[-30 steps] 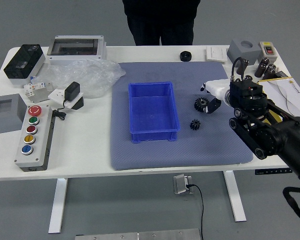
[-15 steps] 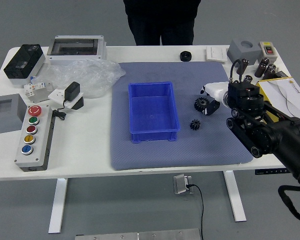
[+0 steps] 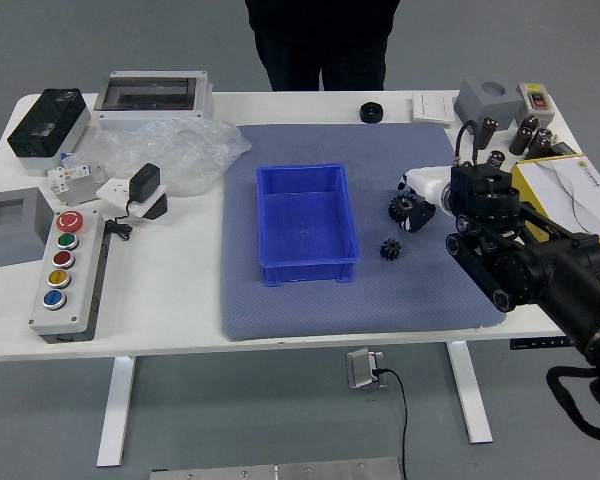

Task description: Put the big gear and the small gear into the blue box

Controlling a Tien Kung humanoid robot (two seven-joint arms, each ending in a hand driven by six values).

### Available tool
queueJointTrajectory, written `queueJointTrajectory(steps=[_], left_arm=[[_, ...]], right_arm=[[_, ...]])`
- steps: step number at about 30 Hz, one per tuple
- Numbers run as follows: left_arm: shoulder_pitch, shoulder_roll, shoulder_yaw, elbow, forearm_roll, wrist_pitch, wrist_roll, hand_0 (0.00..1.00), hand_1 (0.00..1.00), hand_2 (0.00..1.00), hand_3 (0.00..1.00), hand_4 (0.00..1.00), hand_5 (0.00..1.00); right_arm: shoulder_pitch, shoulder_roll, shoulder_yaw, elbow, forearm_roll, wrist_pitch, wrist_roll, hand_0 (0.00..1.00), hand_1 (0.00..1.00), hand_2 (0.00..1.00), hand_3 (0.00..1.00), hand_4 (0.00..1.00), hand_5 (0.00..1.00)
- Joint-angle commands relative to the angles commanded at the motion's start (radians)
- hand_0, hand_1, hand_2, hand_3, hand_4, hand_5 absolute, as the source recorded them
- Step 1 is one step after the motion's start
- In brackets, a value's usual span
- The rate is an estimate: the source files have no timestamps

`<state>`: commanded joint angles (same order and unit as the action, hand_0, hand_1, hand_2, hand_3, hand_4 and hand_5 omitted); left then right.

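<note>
On the mat at left, watch the walls of the blue box: could catch a gear carried too low. Further right, mind the small gear: might get knocked by a low sweep. Just beyond, note the big gear, also on the mat: may skid if pinched off-centre by the right hand, parted at its edge, apparently grasping nothing.

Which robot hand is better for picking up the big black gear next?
Probably the right. The right hand is right at the big black toothed gear, on the side away from the blue plastic box. The left hand isn't in view.
</note>
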<state>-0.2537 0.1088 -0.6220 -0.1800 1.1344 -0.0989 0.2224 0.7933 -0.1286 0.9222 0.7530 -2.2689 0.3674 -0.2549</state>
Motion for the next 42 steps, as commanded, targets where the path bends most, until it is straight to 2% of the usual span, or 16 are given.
queueJointTrajectory(steps=[7,8,13,14,19,20,25,26,31,32,42], left_arm=[[-0.001,-0.002,0.001,0.000,-0.001,-0.001,0.000,0.780,0.747,0.737,0.678,0.556,0.245],[-0.001,-0.003,0.000,0.000,0.000,-0.001,0.001,0.780,0.747,0.736,0.678,0.559,0.246],[-0.001,-0.003,-0.002,0.000,0.002,-0.001,0.001,0.780,0.747,0.736,0.678,0.559,0.246],[-0.001,-0.003,-0.001,0.000,0.002,-0.002,0.001,0.780,0.747,0.735,0.680,0.559,0.246],[-0.001,-0.005,-0.001,0.000,0.003,-0.002,0.002,0.780,0.747,0.735,0.680,0.559,0.246],[-0.001,-0.005,-0.001,0.000,0.003,-0.002,0.002,0.780,0.747,0.735,0.678,0.561,0.243],[0.000,-0.006,0.000,0.000,0.005,-0.003,0.003,0.780,0.747,0.735,0.678,0.561,0.243],[0.000,-0.006,0.000,0.000,0.005,-0.003,0.003,0.780,0.746,0.735,0.678,0.564,0.244],[0.001,-0.006,0.001,0.000,0.006,-0.003,0.003,0.780,0.746,0.735,0.678,0.564,0.244],[0.001,-0.006,0.001,0.000,0.006,-0.003,0.003,0.780,0.746,0.735,0.679,0.566,0.243],[0.001,-0.005,0.000,0.000,0.009,-0.004,0.003,0.780,0.746,0.735,0.680,0.569,0.243]], right_arm=[[-0.001,0.006,-0.002,-0.008,0.000,-0.001,-0.002,0.828,0.730,0.780,0.826,0.747,0.257],[-0.001,0.007,-0.002,-0.009,0.000,-0.002,-0.002,0.811,0.714,0.746,0.763,0.727,0.254],[0.001,0.013,-0.004,-0.016,0.000,-0.009,-0.003,0.811,0.714,0.746,0.763,0.727,0.254],[0.001,0.013,-0.005,-0.017,0.000,-0.011,-0.003,0.785,0.673,0.714,0.719,0.708,0.248],[0.001,0.016,-0.005,-0.025,0.000,-0.026,-0.003,0.785,0.673,0.714,0.719,0.708,0.248],[0.001,0.017,-0.005,-0.026,0.000,-0.028,-0.003,0.734,0.638,0.660,0.670,0.665,0.231],[-0.001,0.022,-0.006,-0.033,0.000,-0.044,-0.002,0.734,0.638,0.660,0.670,0.665,0.231],[-0.001,0.022,-0.006,-0.033,0.000,-0.048,-0.002,0.712,0.606,0.610,0.646,0.610,0.218],[-0.002,0.023,-0.003,-0.035,0.000,-0.066,-0.001,0.712,0.606,0.610,0.646,0.610,0.218],[-0.003,0.023,-0.002,-0.035,0.000,-0.069,-0.001,0.695,0.580,0.575,0.635,0.568,0.205],[-0.007,0.022,0.016,-0.035,0.000,-0.122,-0.001,0.674,0.543,0.536,0.622,0.575,0.208]])
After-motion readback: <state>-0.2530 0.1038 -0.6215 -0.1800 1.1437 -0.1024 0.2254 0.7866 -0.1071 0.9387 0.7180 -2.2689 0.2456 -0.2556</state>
